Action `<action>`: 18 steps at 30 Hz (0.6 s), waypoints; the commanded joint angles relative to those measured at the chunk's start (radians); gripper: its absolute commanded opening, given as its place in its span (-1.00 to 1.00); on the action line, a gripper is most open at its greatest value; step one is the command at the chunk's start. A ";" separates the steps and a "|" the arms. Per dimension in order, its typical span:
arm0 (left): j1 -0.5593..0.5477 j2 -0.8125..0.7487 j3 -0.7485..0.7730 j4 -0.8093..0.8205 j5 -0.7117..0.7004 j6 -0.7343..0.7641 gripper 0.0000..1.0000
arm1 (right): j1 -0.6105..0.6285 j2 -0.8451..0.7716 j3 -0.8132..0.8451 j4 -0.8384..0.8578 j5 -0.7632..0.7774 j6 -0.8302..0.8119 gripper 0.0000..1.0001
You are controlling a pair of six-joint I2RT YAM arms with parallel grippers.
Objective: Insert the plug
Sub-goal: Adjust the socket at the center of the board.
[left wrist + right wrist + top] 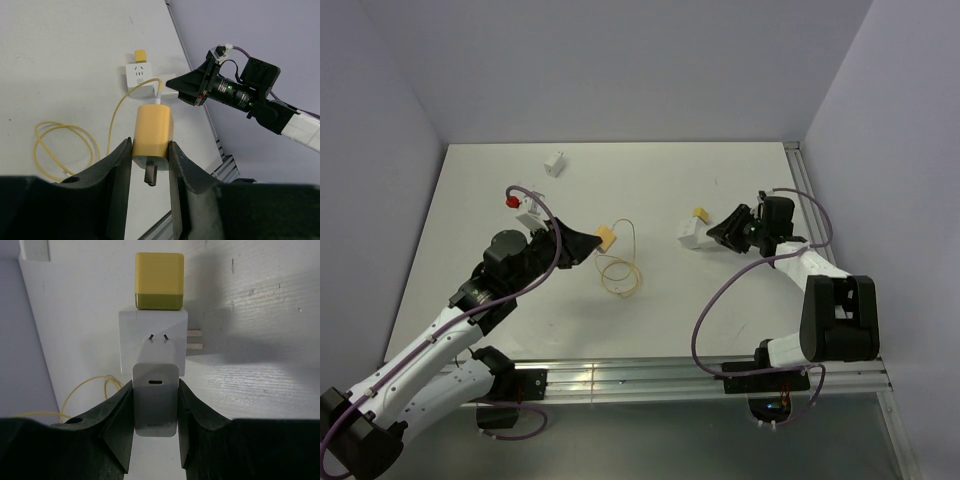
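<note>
A yellow plug (152, 131), a rounded box-shaped charger body, sits upright between the fingers (119, 172) of the left gripper (150, 150). One dark metal prong (150, 175) shows on its near end, pointing back toward the wrist camera. From its far end a white connector leads into a thin yellow cable (60, 150), which arcs away and lies in loose coils on the white table (500, 190). In the top view the plug is left of the table's centre, with the cable loops just in front of it.

The left gripper's jaws are clamped against the plug's two flat sides, partly apart with the plug filling the gap.

To the right, well apart from the plug, is a white socket adapter (153, 340). Its face has two short slanted slots, and two metal pins (195, 339) stick out of one side. A yellow cube (159, 280) sits against its far side. Whether the adapter rests on the table or is raised cannot be told.

The right gripper (155, 387) is closed narrowly on a pale grey block (155, 405) with a small oval port, which butts against the near side of the adapter.

A small white object (556, 162) lies alone near the table's far edge.
</note>
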 commanded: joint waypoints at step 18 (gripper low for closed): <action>0.000 -0.018 0.024 0.056 0.043 0.012 -0.99 | -0.046 0.037 -0.153 0.052 -0.007 -0.056 0.05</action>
